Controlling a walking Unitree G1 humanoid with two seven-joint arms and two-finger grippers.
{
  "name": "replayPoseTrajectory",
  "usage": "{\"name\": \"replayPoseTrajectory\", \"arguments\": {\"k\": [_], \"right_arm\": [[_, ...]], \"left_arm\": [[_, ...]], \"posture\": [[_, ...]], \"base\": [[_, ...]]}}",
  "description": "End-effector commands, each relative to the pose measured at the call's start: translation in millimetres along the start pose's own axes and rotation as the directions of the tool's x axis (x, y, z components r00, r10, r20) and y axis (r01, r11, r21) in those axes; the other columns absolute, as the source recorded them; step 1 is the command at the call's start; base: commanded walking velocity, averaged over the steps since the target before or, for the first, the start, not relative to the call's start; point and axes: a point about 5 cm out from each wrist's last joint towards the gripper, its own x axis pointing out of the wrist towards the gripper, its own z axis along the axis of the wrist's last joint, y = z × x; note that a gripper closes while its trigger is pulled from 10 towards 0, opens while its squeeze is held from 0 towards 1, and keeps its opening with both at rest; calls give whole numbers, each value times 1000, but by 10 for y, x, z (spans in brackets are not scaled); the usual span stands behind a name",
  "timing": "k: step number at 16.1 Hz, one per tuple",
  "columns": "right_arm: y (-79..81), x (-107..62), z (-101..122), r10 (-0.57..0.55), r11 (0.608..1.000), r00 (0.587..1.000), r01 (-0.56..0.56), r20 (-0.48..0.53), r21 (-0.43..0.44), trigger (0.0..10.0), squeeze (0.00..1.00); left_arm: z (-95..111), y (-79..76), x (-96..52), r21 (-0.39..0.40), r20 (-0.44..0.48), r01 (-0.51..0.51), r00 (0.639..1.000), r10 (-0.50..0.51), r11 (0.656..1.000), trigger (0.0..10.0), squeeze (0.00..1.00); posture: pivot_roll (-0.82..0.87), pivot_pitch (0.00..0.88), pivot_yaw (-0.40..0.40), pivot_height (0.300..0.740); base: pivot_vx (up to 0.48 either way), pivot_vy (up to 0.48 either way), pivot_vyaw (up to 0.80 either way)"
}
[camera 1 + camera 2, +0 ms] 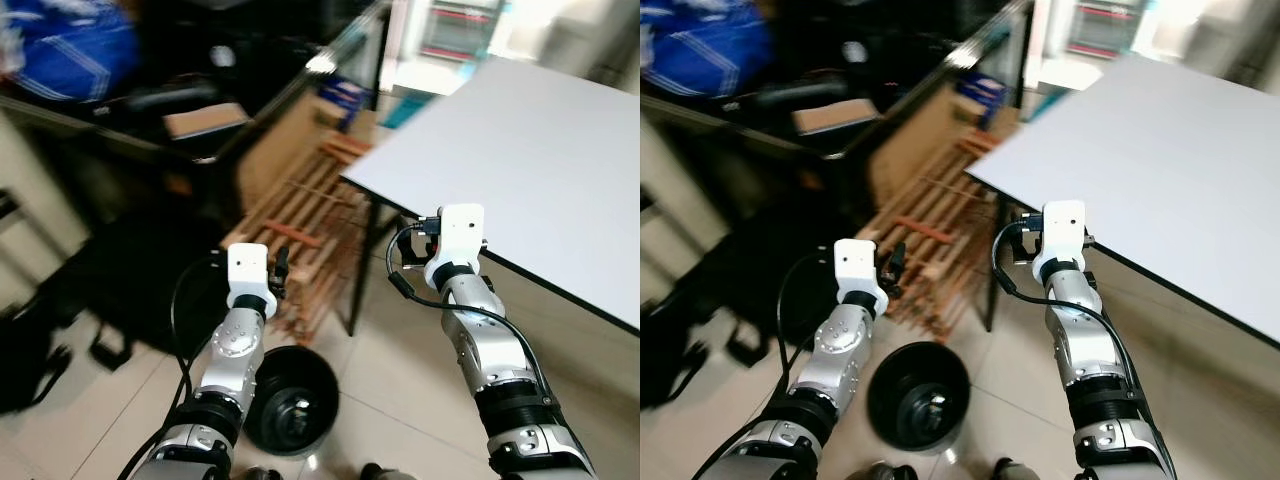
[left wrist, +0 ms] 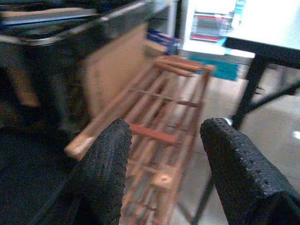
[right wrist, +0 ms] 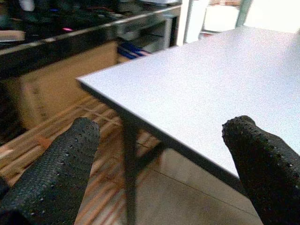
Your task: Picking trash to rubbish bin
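Both arms are reaching forward, nothing held. My left gripper point(image 2: 164, 173) is hanging wide open over the wooden rack point(image 1: 305, 215) lying on the floor. My right gripper point(image 3: 164, 164) is also spread wide, hovering just off the corner of the grey table point(image 1: 520, 150), level with its edge. The black rubbish bin point(image 1: 292, 400) is sitting on the tiled floor point(image 1: 400, 400) below, between my arms and nearer the left one; something dark is lying inside, can't tell what. Can't make out any trash elsewhere; the head views are blurring.
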Motion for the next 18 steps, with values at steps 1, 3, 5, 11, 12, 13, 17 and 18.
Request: {"name": "replayPoseTrajectory", "arguments": {"k": [1,3,5,11,12,13,17,18], "right_arm": [[7,-13,-11,3,1000,1000,-3,-3,5,10000,0],[17,-16,-18,7,1000,1000,-7,-4,4,10000,0],[24,-19,-29,9,1000,1000,-9,-8,2,10000,0],[50,-31,-45,18,1000,1000,-18,-11,1,10000,0],[57,-33,-50,21,1000,1000,-21,-12,1,10000,0],[62,-33,-52,24,1000,1000,-24,-13,1,10000,0],[70,-27,-52,26,1000,1000,-26,-15,0,10000,0],[71,-26,-52,26,1000,1000,-26,-16,1,10000,0]], "left_arm": [[-10,13,-13,2,-4,-6,1000,6,1000,10000,0],[-14,7,-17,4,-6,0,1000,0,1000,10000,0],[-15,-4,-19,4,-7,9,1000,-9,1000,10000,0],[-23,-24,-32,3,-8,28,1000,-28,1000,10000,0],[-25,-28,-35,1,-9,31,999,-31,1000,10000,0],[-24,-31,-36,0,-9,35,999,-35,999,10000,0],[-21,-60,-37,-19,-9,53,999,-53,998,10000,0],[-19,-63,-37,-22,-8,54,999,-54,998,10000,0]], "posture": [[-59,88,28,740],[-61,84,31,740],[-61,78,35,740],[-61,63,39,740],[-60,60,40,740],[-60,60,40,740],[-55,76,38,740],[-55,76,38,740]], "base": [[0,0,-800],[0,0,-800],[0,0,-800],[0,0,-800],[0,0,-800],[0,0,-800],[0,0,-800],[0,0,-800]]}}
